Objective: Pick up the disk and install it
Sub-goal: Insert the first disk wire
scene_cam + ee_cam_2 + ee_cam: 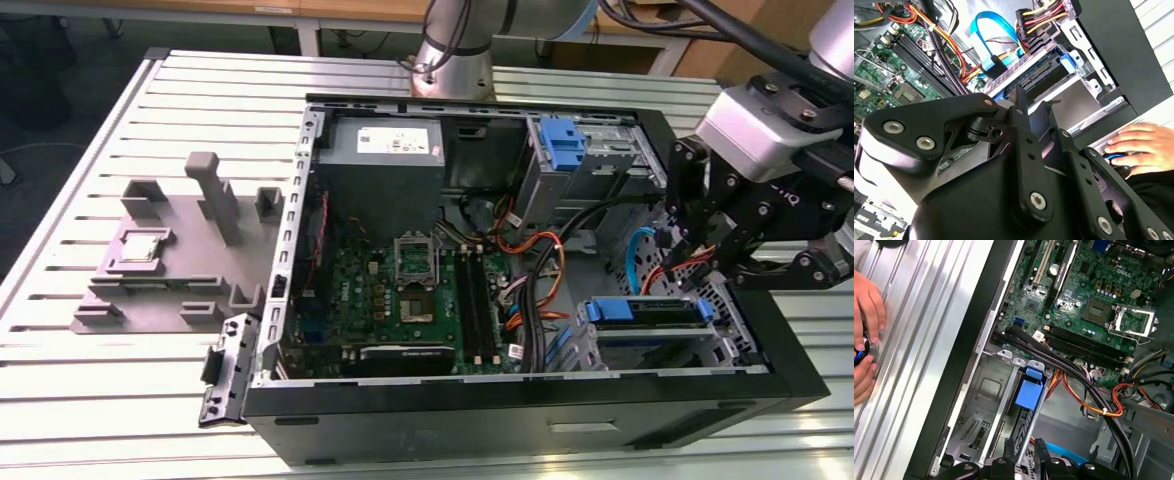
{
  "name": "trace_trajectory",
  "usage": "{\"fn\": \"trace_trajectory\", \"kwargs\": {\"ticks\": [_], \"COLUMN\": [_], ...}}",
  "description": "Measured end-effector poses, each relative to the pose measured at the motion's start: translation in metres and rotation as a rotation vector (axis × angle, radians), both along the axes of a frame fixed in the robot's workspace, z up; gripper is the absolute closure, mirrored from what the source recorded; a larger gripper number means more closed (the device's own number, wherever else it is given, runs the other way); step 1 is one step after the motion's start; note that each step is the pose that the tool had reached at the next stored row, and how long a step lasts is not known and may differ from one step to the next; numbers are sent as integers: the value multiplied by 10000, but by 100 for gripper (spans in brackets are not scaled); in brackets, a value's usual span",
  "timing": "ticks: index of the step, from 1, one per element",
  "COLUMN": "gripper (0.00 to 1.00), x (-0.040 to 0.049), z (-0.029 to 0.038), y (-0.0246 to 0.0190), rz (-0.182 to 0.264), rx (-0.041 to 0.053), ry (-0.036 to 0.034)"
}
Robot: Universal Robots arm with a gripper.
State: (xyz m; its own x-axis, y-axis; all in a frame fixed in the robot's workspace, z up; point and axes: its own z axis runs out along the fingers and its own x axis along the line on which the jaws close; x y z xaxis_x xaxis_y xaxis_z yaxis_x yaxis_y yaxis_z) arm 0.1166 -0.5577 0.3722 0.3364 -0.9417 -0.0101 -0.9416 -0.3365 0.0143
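Observation:
The disk [645, 312], grey in a blue plastic carrier, stands on edge in the drive bay at the front corner of the open computer case [534, 425], on the exterior view's right. My gripper [697, 262] hangs just above and behind it. In the first wrist view the black fingertips [1007, 446] stand a little apart over the end of the disk [1030, 390], with nothing between them. The second wrist view has the gripper [1033, 107] in front of the disk [1046, 80] in its metal bay. The gripper is open.
A bare blue bracket [562, 142] sits in the upper bay. Orange, black and blue cables [541, 290] run beside the disk. A grey fixture [174, 260] stands outside the case. A person's hand [866, 340] rests on the table beside the case.

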Motion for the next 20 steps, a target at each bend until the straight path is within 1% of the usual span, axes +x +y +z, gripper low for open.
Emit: {"fn": "trace_trajectory", "kwargs": {"ticks": [2, 13, 20], "gripper": [70, 70, 70], "x": [13, 141, 191], "z": [0, 0, -1], "y": [4, 73, 140], "rz": [6, 34, 61], "rx": [-1, 0, 0], "ry": [-1, -1, -1]}}
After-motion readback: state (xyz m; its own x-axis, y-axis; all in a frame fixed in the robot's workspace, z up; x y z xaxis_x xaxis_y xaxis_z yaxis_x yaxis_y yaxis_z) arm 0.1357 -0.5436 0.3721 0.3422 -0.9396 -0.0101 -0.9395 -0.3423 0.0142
